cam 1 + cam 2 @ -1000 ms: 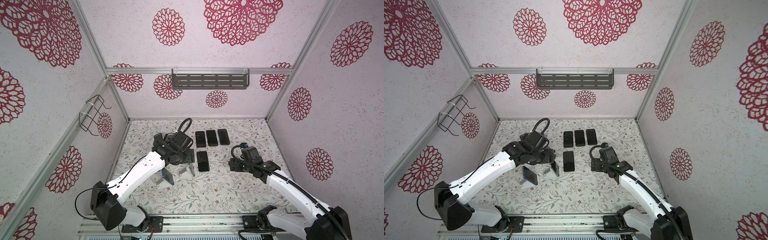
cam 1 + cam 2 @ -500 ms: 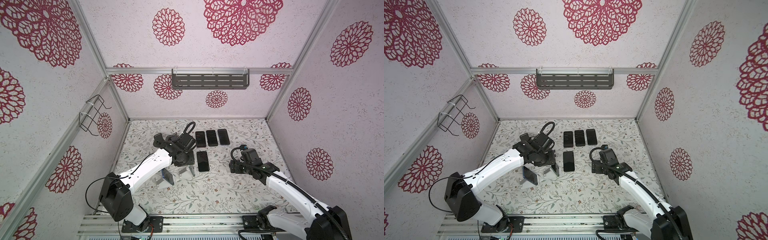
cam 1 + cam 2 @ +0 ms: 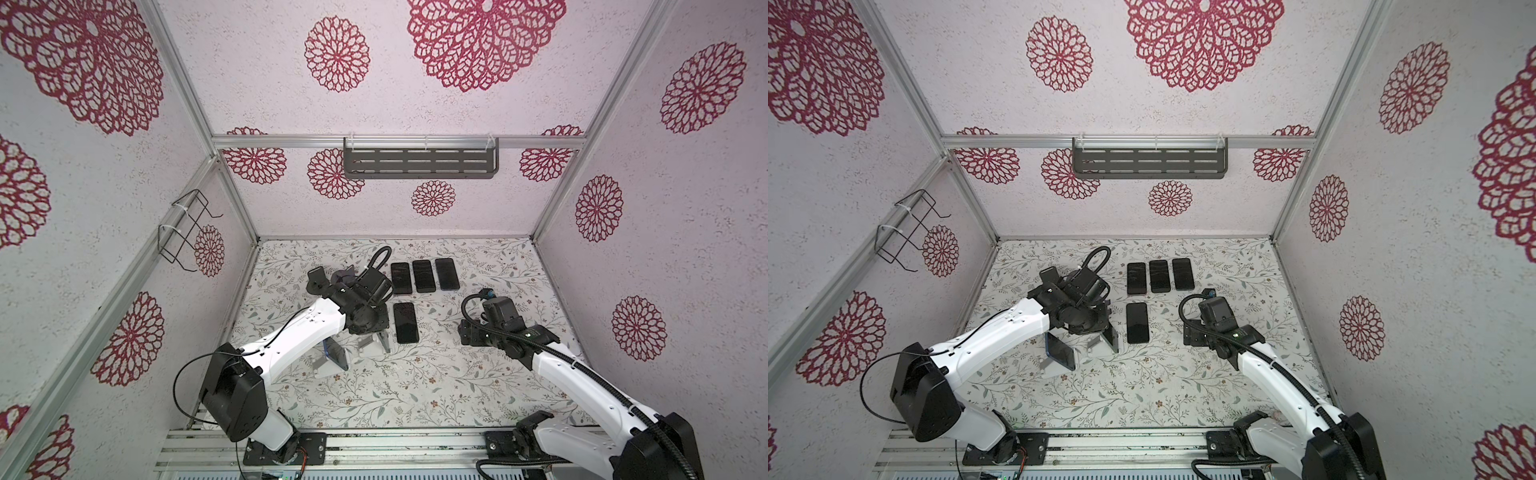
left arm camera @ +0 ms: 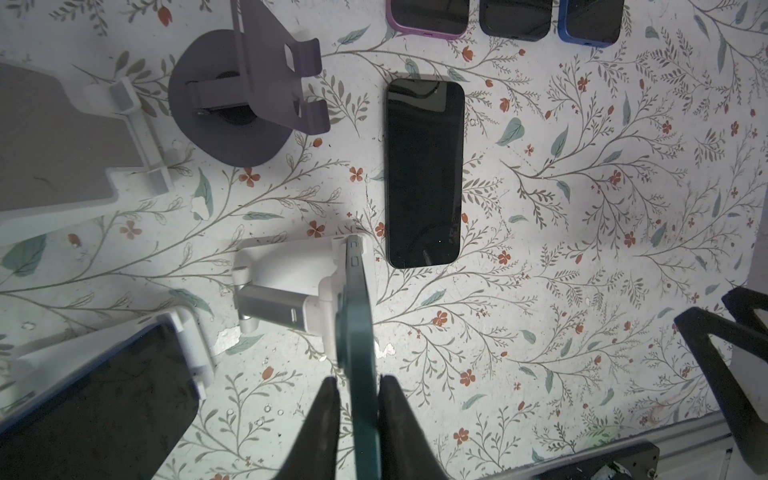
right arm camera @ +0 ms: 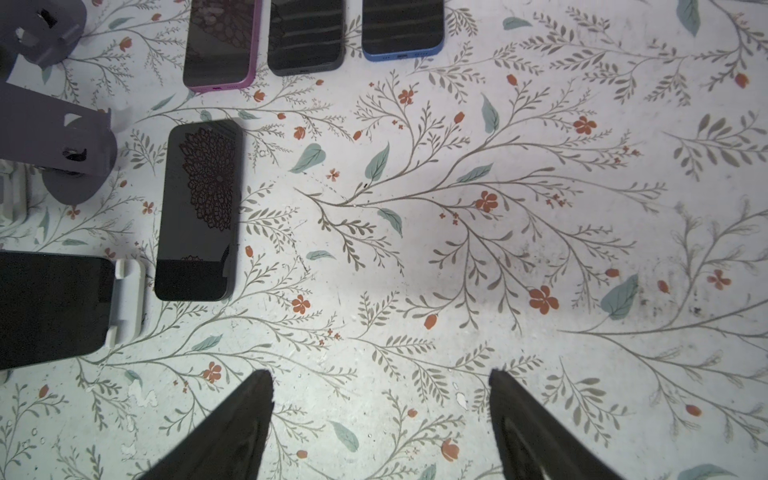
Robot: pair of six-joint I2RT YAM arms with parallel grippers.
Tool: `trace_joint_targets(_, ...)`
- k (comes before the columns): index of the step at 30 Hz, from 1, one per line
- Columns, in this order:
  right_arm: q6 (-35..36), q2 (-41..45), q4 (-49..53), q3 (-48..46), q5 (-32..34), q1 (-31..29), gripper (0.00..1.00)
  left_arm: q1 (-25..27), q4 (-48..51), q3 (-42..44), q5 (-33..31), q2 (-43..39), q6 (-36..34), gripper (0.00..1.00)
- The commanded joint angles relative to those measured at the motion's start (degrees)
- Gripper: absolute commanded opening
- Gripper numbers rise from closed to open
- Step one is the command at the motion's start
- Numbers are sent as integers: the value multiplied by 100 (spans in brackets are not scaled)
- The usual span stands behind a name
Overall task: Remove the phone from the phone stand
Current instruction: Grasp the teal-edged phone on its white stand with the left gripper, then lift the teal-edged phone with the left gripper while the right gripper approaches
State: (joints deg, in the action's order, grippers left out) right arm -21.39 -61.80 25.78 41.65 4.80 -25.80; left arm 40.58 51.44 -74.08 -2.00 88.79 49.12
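Observation:
A teal phone (image 4: 357,316) stands on edge in a white folding phone stand (image 4: 282,286). My left gripper (image 4: 359,384) is shut on the phone's upper edge, one dark finger (image 4: 328,403) on each face. In both top views that phone (image 3: 385,341) (image 3: 1113,338) leans in the stand (image 3: 368,344) under the left gripper (image 3: 379,329). My right gripper (image 5: 380,386) is open over bare table, to the right of the phones (image 3: 467,332).
A second phone (image 3: 336,353) sits in another white stand (image 4: 187,353). An empty purple stand (image 4: 245,104) is behind. A black phone (image 3: 405,322) lies flat beside the held one, with a row of three phones (image 3: 424,276) further back. A grey shelf (image 3: 419,162) and a wire basket (image 3: 185,232) hang on the walls.
The left gripper's fingers have come together onto the teal phone, and the left arm has shifted a little over the stand. The right arm has barely moved.

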Motion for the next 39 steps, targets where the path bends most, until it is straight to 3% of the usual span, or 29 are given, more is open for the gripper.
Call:
trace_joint_targets(1, 115, -19, -25, 164, -4, 31, 84, 20, -17, 40, -108, -26, 10, 17)
trace_joint_targets(15, 240, -227, -432, 124, -802, 16, 80, 12, 270, -494, -96, -149, -239, 5)
trace_joint_targets(21, 307, -300, -276, 333, -886, 3, 78, -207, 281, -895, 280, -180, -708, 3)
trace_joint_targets(27, 590, -395, -186, 667, -935, -72, 80, -901, 395, -1405, 918, -129, -1527, 0)
trace_joint_targets(32, 961, -551, -448, 932, -976, -549, 82, -1565, 633, -1888, 1188, -20, -2403, 0)
trace_joint_targets(39, 1842, -922, -811, 1734, -1746, -1178, 80, -2374, 486, -1927, 2252, 15, -2940, 0)
